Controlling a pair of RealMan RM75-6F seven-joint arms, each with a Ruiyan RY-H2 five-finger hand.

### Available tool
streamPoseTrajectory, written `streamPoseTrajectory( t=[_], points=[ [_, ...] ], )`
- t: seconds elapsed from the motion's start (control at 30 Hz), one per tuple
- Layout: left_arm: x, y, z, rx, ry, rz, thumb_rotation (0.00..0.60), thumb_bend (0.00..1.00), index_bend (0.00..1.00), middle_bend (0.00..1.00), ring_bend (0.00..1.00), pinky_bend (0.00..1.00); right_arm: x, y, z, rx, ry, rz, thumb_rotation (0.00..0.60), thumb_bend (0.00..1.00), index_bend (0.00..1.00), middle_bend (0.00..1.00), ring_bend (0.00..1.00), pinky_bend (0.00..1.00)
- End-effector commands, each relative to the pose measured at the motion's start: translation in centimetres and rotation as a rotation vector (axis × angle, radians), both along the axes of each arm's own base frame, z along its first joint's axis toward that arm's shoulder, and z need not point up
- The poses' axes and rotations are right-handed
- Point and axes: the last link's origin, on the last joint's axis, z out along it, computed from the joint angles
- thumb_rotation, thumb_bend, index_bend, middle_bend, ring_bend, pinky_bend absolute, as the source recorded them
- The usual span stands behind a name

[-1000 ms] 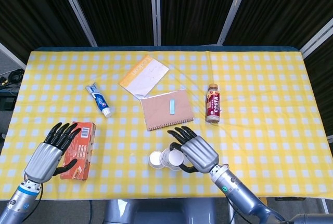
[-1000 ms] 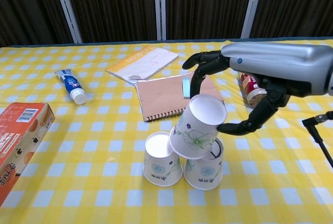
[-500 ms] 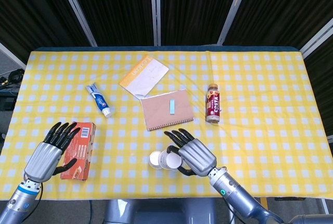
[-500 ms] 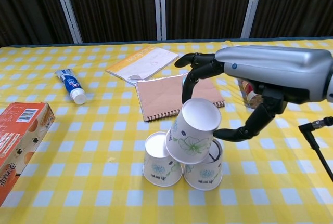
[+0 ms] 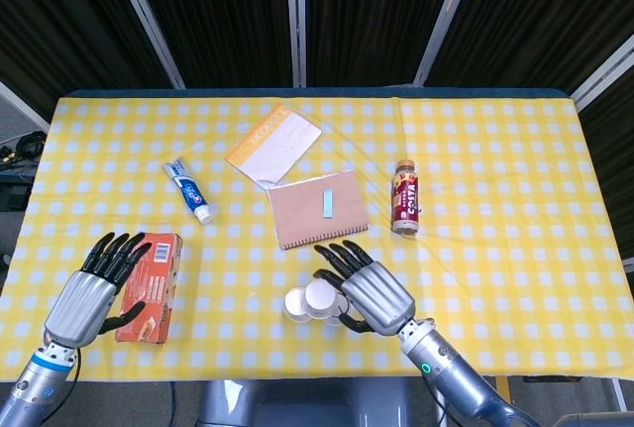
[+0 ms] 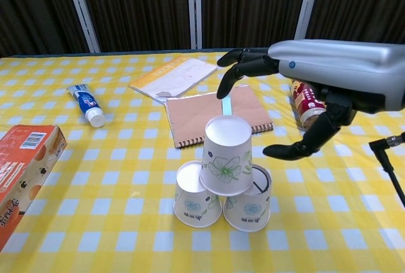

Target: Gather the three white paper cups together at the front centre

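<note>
Three white paper cups with green flower prints stand bunched at the front centre. The left cup (image 6: 197, 201) and right cup (image 6: 249, 206) sit upside down on the cloth, and the third cup (image 6: 226, 156) stands upside down on top of them. In the head view the cups (image 5: 309, 298) are partly hidden under my right hand (image 5: 370, 291). That right hand (image 6: 304, 89) hovers above and to the right of the stack, fingers spread, touching no cup. My left hand (image 5: 95, 293) hovers open at the front left, near the orange box.
An orange box (image 5: 152, 286) lies at the front left. Behind the cups are a brown notebook (image 6: 214, 113), a white-and-orange pad (image 6: 172, 76), a toothpaste tube (image 6: 87, 104) and a lying drink bottle (image 6: 306, 105). A black cable (image 6: 389, 159) runs at the right.
The top cup, tilted and held between my right hand's fingers and thumb before, now stands upright on the two lower cups. The right hand has let go and drawn slightly right.
</note>
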Motion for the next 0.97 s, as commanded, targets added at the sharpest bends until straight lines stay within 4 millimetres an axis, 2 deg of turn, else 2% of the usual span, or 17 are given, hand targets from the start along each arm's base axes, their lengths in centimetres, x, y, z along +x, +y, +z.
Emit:
streamPoseTrajectory(
  t=[0.03,0.1,0.17,0.3,0.4,0.47,0.6,0.7,0.77,0.97],
  points=[
    [0.0,0.0,0.0,0.001,0.0,0.001,0.6,0.25,0.0,0.0,0.0,0.0,-0.2,-0.1,0.3,-0.01,-0.001,-0.006,0.6,0.18,0.24,0.0,0.0,0.04],
    [-0.1,0.0,0.1,0.002,-0.002,0.003,0.6,0.25,0.0,0.0,0.0,0.0,-0.5,-0.2,0.8,-0.028,0.0,-0.015,0.6,0.18,0.24,0.0,0.0,0.04],
    [-0.1,0.1,0.2,0.01,-0.007,0.009,0.6,0.25,0.0,0.0,0.0,0.0,-1.7,-0.7,2.3,-0.081,-0.01,-0.054,0.6,0.18,0.24,0.0,0.0,0.04],
    [-0.2,0.1,0.3,0.016,-0.008,0.013,0.6,0.25,0.0,0.0,0.0,0.0,-3.4,-0.9,3.6,-0.128,-0.027,-0.085,0.6,0.18,0.24,0.0,0.0,0.04],
    [-0.3,0.2,0.4,0.024,-0.006,0.018,0.6,0.25,0.0,0.0,0.0,0.0,-6.1,-1.1,4.9,-0.203,-0.022,-0.126,0.6,0.18,0.2,0.0,0.0,0.02],
    [-0.4,0.2,0.4,0.029,-0.002,0.023,0.6,0.25,0.0,0.0,0.0,0.0,-9.2,-1.2,5.8,-0.29,0.017,-0.16,0.6,0.18,0.15,0.0,0.0,0.01],
    [-0.6,0.1,0.4,0.045,0.002,0.03,0.6,0.25,0.0,0.0,0.0,0.0,-14.3,-0.7,6.2,-0.368,0.044,-0.247,0.6,0.17,0.06,0.0,0.0,0.0],
    [-0.8,0.1,0.4,0.061,0.005,0.04,0.6,0.25,0.0,0.0,0.0,0.0,-17.3,0.0,6.5,-0.397,0.014,-0.304,0.6,0.16,0.04,0.0,0.0,0.0],
    [-1.1,0.1,0.5,0.077,0.007,0.046,0.6,0.24,0.0,0.0,0.0,0.0,-19.1,0.4,6.9,-0.432,-0.015,-0.318,0.6,0.16,0.04,0.0,0.0,0.0],
    [-2.0,0.1,0.6,0.121,0.023,0.08,0.6,0.24,0.0,0.0,0.0,0.0,-22.2,1.3,7.7,-0.531,-0.095,-0.32,0.6,0.16,0.04,0.0,0.0,0.0]
  ],
)
